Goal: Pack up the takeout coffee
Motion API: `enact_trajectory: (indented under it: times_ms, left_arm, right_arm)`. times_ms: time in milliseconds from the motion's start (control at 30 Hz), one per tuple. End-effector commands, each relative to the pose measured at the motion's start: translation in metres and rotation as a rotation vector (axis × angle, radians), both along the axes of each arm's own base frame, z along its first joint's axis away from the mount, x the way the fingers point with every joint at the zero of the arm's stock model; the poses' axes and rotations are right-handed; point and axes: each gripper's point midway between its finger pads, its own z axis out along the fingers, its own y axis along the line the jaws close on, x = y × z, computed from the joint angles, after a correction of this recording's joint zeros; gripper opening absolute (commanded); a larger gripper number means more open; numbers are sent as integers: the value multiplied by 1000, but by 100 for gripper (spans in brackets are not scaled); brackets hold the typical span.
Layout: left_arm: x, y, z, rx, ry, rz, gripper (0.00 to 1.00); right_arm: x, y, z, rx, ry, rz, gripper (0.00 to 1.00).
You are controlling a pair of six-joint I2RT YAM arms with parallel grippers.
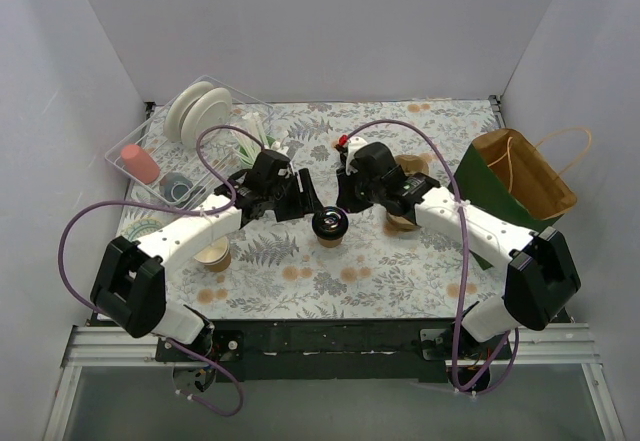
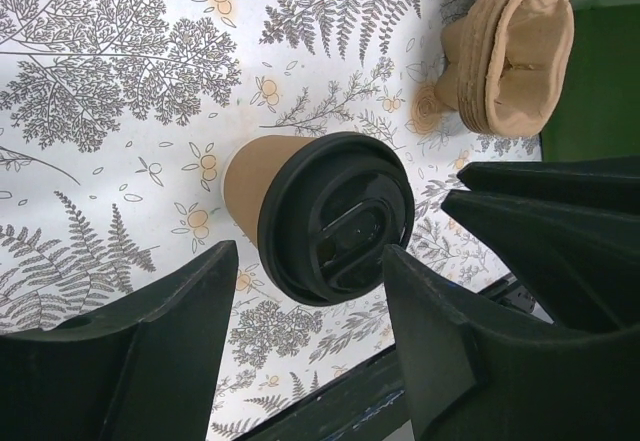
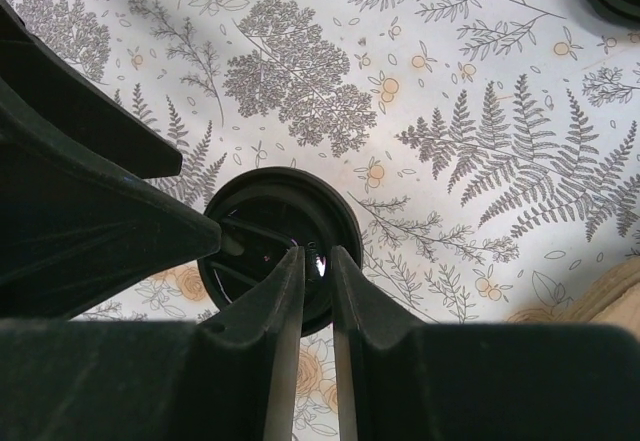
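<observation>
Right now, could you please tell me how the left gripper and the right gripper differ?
The left gripper is wide open; the right gripper is almost shut, a thin slit between its fingers. The left gripper's fingers flank the takeout coffee; the right gripper's tips sit over its black lid. Both are black and at the same cup.

White arm links (image 1: 190,229), black joints (image 1: 130,286), purple cables (image 1: 62,246); jaws seemingly matte black.

The takeout coffee (image 1: 330,226) stands mid-table, the cup carrier (image 2: 515,46) near its right, the paper bag (image 1: 528,173) farther right.
</observation>
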Motion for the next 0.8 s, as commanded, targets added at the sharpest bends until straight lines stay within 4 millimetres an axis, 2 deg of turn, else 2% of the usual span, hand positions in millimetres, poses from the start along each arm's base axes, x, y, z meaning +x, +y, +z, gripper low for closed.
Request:
enact_trajectory:
  times_ms: [0, 167, 233, 300, 367, 500, 633, 767]
  left_arm:
    - [4, 5, 29, -11, -84, 15, 59]
    - [-3, 11, 8, 11, -46, 31, 57]
    - [-8, 14, -5, 17, -28, 40, 57]
    - [-10, 17, -10, 21, -23, 45, 57]
    - [-12, 18, -15, 29, -11, 47, 57]
    - [-11, 18, -7, 21, -31, 48, 57]
    - [-7, 20, 8, 26, -61, 49, 57]
    - [-1, 25, 26, 47, -110, 61, 58]
  right_arm:
    - [-4, 14, 24, 50, -34, 40, 24]
    - [-13, 18, -4, 37, 14, 44, 22]
    - [-20, 10, -32, -5, 60, 17, 21]
    - [-26, 5, -49, -29, 89, 12, 20]
    - [-22, -3, -53, -65, 74, -25, 19]
    - [-20, 0, -37, -55, 43, -22, 19]
    - [-15, 11, -2, 7, -6, 8, 19]
    - [-14, 19, 23, 55, -36, 32, 20]
